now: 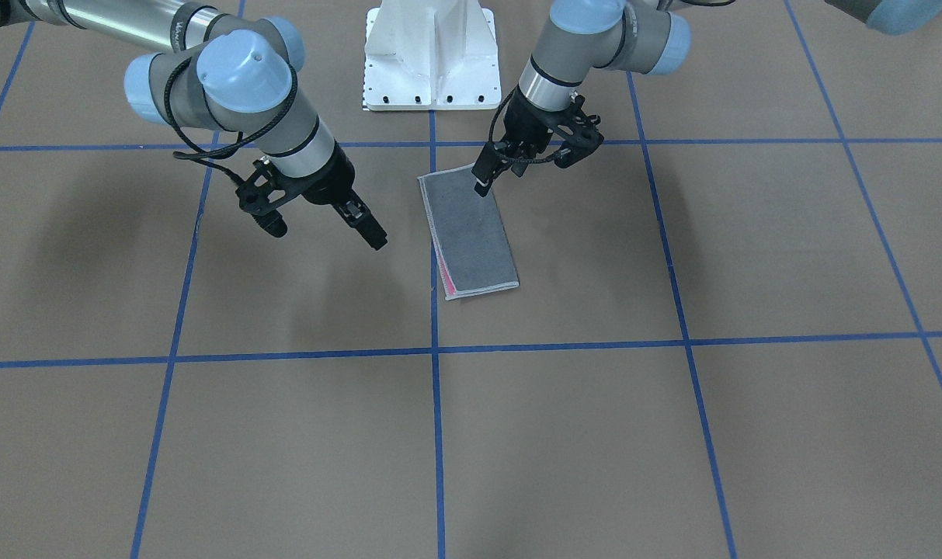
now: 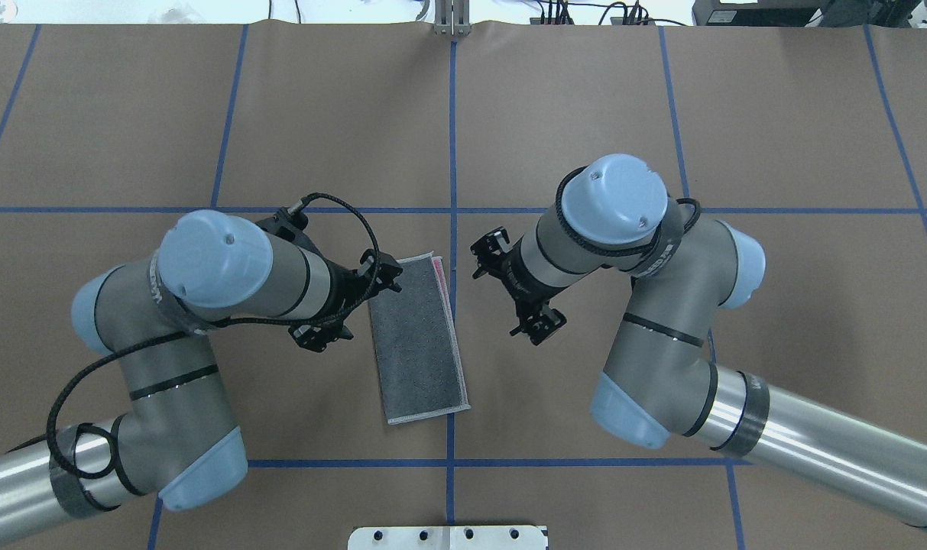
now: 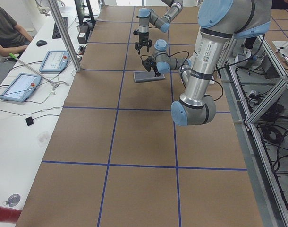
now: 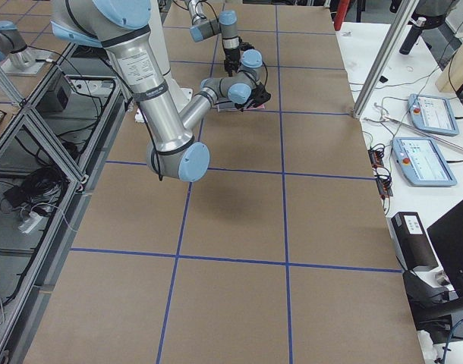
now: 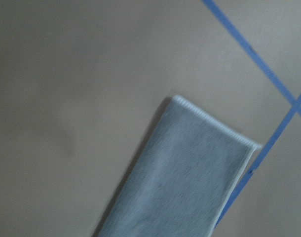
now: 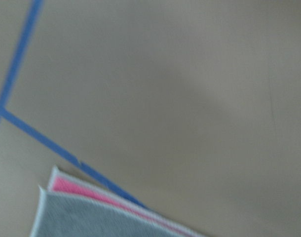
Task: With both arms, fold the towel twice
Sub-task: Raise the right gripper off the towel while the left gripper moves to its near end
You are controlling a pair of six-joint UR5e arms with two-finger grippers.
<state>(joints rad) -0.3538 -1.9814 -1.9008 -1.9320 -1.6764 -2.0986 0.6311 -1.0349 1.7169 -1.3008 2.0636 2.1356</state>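
Note:
The towel [image 1: 471, 233] lies flat on the brown table, folded into a narrow strip. Its dark grey face is up, and a pink strip shows along one long edge [image 2: 438, 269]. My left gripper [image 1: 533, 163] hovers open above the towel's left long edge [image 2: 351, 304], holding nothing. My right gripper [image 1: 325, 233] hangs open over bare table on the towel's other side [image 2: 514, 284], apart from the cloth. The left wrist view shows a grey end of the towel [image 5: 190, 173]. The right wrist view shows a corner with pink [image 6: 91, 207]. No fingers appear in either wrist view.
The white pedestal base [image 1: 432, 70] stands at the robot's edge of the table. Blue tape lines [image 2: 452, 114] cross the brown surface. Beside the table is a bench with tablets [image 3: 16, 87] and a seated person [image 3: 4, 28].

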